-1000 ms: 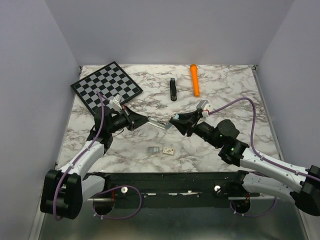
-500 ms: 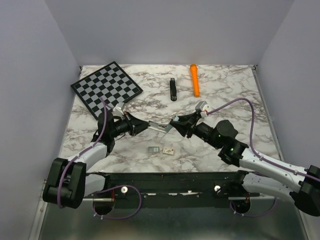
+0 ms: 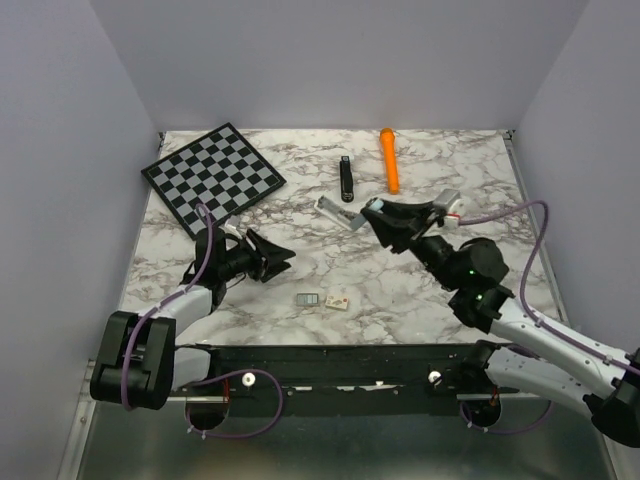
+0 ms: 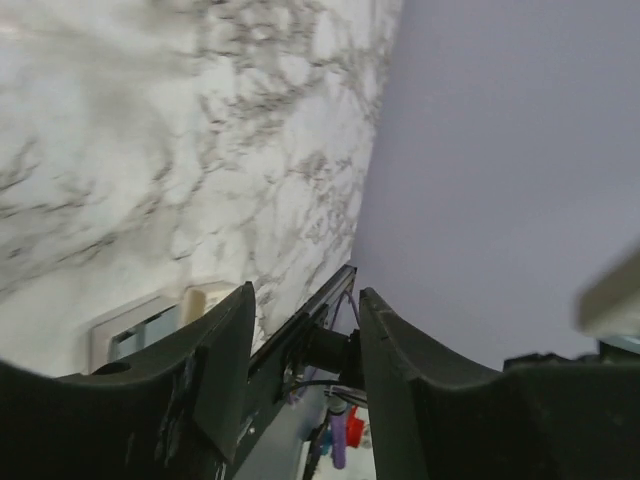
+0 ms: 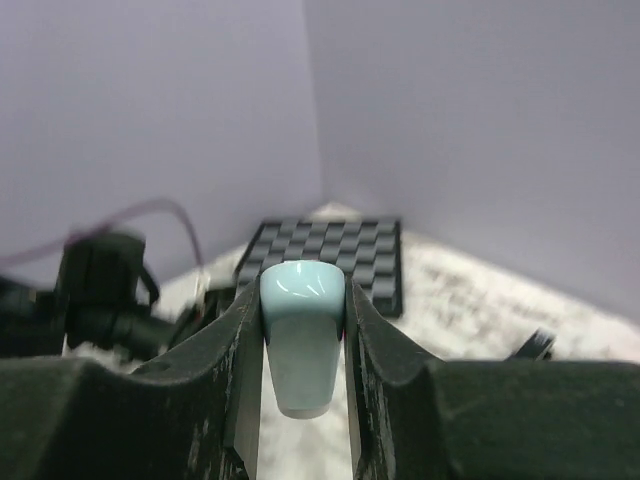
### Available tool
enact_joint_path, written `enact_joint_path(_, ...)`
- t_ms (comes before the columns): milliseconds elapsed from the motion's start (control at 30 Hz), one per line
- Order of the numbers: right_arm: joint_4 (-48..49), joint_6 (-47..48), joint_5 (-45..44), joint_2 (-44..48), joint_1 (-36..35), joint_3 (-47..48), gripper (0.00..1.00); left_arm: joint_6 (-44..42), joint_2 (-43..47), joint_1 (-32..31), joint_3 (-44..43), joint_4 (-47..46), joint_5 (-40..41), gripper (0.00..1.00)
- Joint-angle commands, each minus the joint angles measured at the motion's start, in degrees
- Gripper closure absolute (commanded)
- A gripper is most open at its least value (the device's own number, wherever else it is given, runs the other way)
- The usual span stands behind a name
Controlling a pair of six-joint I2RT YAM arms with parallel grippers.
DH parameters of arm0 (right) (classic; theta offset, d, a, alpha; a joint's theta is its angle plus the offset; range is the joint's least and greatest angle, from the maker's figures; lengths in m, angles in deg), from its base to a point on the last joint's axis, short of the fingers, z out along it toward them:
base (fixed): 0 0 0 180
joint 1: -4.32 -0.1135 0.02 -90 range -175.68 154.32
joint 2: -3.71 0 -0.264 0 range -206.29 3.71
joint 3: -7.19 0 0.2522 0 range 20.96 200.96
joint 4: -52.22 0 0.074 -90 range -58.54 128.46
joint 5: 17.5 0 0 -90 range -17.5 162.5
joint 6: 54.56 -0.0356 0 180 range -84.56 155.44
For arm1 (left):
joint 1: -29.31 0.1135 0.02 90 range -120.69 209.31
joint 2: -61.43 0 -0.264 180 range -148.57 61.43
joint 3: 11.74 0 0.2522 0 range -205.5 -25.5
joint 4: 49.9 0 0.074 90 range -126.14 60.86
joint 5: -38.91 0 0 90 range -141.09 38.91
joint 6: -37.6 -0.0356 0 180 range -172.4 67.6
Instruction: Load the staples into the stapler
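The staples (image 3: 308,299), a small silvery-grey block, lie on the bench near its front edge. Just beside them on the right is a tiny white piece with dark dots (image 3: 337,301). The stapler (image 3: 346,179) lies well apart toward the back, lengthwise front to back. An orange marker (image 3: 389,160) lies near its right side, and a chessboard (image 3: 213,172) sits at the back left corner.

The bench (image 3: 450,170) is white marble with grey veins, walled on three sides by plain pale lilac panels.

The left tool (image 3: 278,258) hangs low over the bench, left of and behind the staples. It is released, fingers spread with nothing between them, and its arm is folded low. The right tool (image 3: 368,214) is clenched on a pale blue little tapered piece (image 3: 333,209), held just in front of the stapler. Its arm reaches in from the near right corner.
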State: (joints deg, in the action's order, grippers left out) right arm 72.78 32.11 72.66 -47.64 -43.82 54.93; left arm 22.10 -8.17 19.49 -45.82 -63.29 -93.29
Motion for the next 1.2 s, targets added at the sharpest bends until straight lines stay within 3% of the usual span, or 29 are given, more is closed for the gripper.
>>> enact_joint_path(0, 10.6, 4.5, -1.7, 4.4, 1.1, 5.3, 0.99, -8.5, -0.2, 2.3, 0.2, 12.6, 4.6, 0.4)
enact_joint_path(167, 3.6, 6.9, 2.2, 5.3, 1.2, 7.1, 0.99, -13.3, 2.0, 5.2, -2.6, 16.6, 5.2, 0.29)
enact_joint_path(367, -2.4, 9.1, 4.8, 5.6, 1.3, 7.3, 0.99, -28.2, 8.7, 5.2, -12.3, 26.4, 8.6, 0.16)
enact_joint_path(700, -10.4, 10.5, 15.4, 3.3, 1.8, 8.9, 0.99, -55.1, 15.5, 3.0, -28.1, 40.2, 3.6, 0.09)
enact_joint_path(1000, -14.0, 12.4, 24.3, 0.2, 2.0, 12.2, 0.99, -66.6, 26.4, -8.3, -26.4, 33.4, -2.6, 0.01)
enact_joint_path(1167, -14.8, 12.3, 28.1, -1.0, 2.0, 13.0, 0.99, -67.8, 26.7, -13.1, -25.1, 28.0, -6.5, 0.01)
